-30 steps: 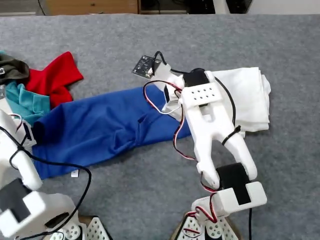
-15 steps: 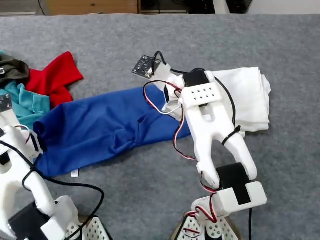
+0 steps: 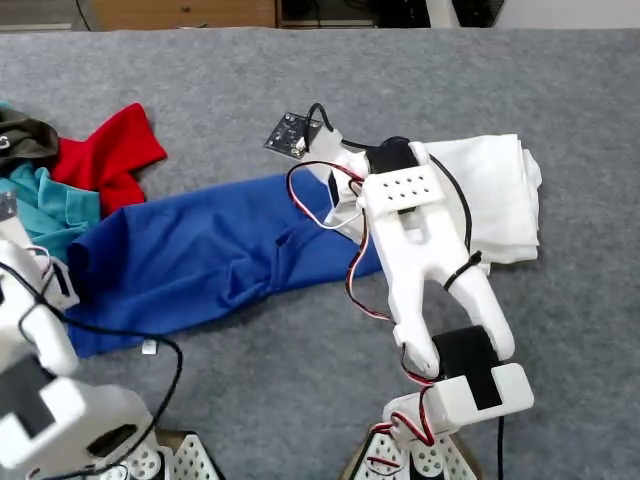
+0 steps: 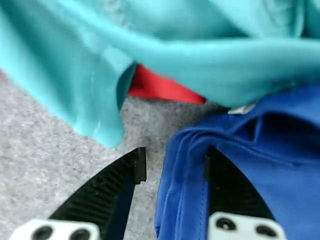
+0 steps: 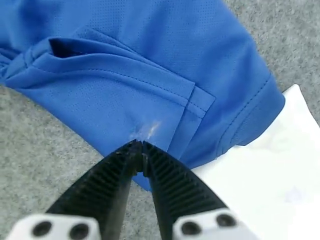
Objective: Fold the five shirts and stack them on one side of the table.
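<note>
Grey felt table [image 3: 560,330], cloth-covered. My left gripper [image 4: 173,164] stands spread astride the bunched end of the blue shirt [image 3: 190,260]. My right gripper [image 5: 140,150] is pressed together on its hem, beside the folded white shirt [image 3: 495,195]. I judge the blue mesh light, limp and slippery, best held at the hems. It lies creased mid-table, with the teal shirt [image 3: 55,205] and red shirt [image 3: 110,155] heaped beyond

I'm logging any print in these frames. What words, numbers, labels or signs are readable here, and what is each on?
No text can be read anywhere.
white tag at the edge of the blue shirt: too small to read.
white label on the blue shirt, left wrist view: blurred, unreadable.
small board on an arm's wrist: no legible print.
</note>
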Robot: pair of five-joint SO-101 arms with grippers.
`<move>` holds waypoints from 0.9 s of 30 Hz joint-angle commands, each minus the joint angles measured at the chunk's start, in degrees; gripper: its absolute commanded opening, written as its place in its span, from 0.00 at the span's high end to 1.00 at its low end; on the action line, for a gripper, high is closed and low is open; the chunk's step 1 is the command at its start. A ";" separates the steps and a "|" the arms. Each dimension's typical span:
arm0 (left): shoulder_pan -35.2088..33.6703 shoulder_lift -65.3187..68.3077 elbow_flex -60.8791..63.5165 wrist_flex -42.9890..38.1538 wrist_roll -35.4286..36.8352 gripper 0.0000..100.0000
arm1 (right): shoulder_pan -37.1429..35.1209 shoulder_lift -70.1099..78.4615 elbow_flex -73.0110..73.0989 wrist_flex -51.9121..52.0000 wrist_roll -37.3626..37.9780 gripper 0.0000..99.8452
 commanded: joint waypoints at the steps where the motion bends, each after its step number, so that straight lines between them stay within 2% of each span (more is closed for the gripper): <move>1: 1.32 5.14 -10.02 7.12 0.09 0.80 | 0.57 -2.77 -0.22 0.26 -0.62 1.00; 6: 2.02 13.93 -17.67 13.27 0.18 0.81 | 0.57 -2.77 -0.22 0.35 -0.62 1.00; 11: 2.20 19.82 -24.35 18.73 0.18 0.89 | 0.57 -2.77 -0.31 0.35 -0.62 1.00; 15: 2.81 23.16 -27.78 20.66 0.18 0.99 | 0.57 -2.77 -0.31 0.35 -0.62 1.00; 20: 2.55 23.78 -29.71 21.36 0.26 0.98 | 0.75 -3.12 -0.75 0.35 -1.14 1.00; 22: 2.29 23.34 -31.12 21.98 2.46 0.98 | 0.57 -4.88 -0.66 0.00 -3.25 1.00; 27: 5.54 15.60 -33.58 28.40 4.57 0.98 | 0.66 -11.91 -1.89 -1.67 -8.44 1.00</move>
